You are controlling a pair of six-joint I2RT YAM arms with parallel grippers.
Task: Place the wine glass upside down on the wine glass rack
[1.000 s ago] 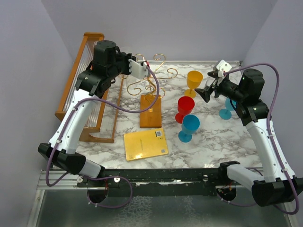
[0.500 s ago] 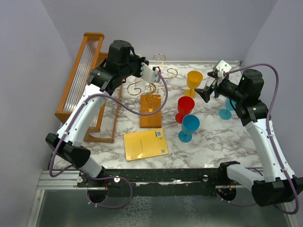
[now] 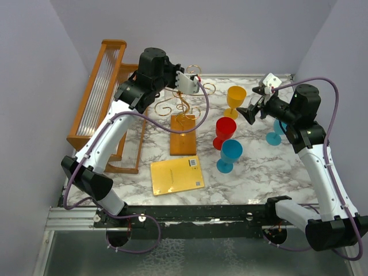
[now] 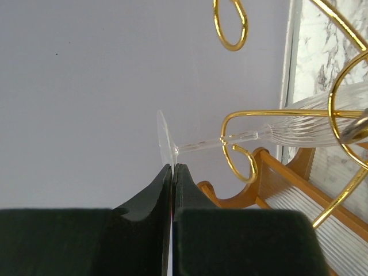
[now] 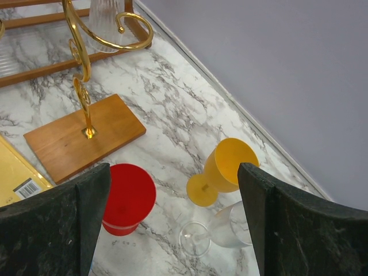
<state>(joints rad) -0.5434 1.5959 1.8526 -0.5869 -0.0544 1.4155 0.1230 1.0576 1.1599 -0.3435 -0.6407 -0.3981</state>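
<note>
Gold wire met clear glass at the back of the white marbled table [image 3: 259, 167]. The clear ribbed wine glass [image 4: 305, 123] lay with its thin stem crossing the bend of one curled arm of the gold wire wine glass rack [image 3: 183, 106], whose post rose from a brown rectangular wooden base [image 3: 184, 138]. The left gripper [image 4: 173, 169] was clamped on the rim of the glass's flat foot — its black fingers [image 4: 144, 195] pressed together with only the thin disc between them. The foot sat at the fingertips, the stem ran straight away from them, and the bowl lay beyond the curl. Whether the rack bore any of the glass's weight could not be told.

The right gripper [image 3: 250, 112] hung with its jaws spread wide and nothing between them, above a yellow goblet [image 3: 236, 96] and a red goblet [image 3: 225, 129], well apart from the rack. Beneath it a second clear glass [image 5: 230, 227] stood upright, just beside the yellow goblet's foot. A blue goblet [image 3: 231, 152] stood close in front of the red one. A flat yellow booklet [image 3: 177, 174] lay just in front of the wooden base, and a large wooden frame with clear rods [image 3: 103, 86] stood along the table's left edge.
</note>
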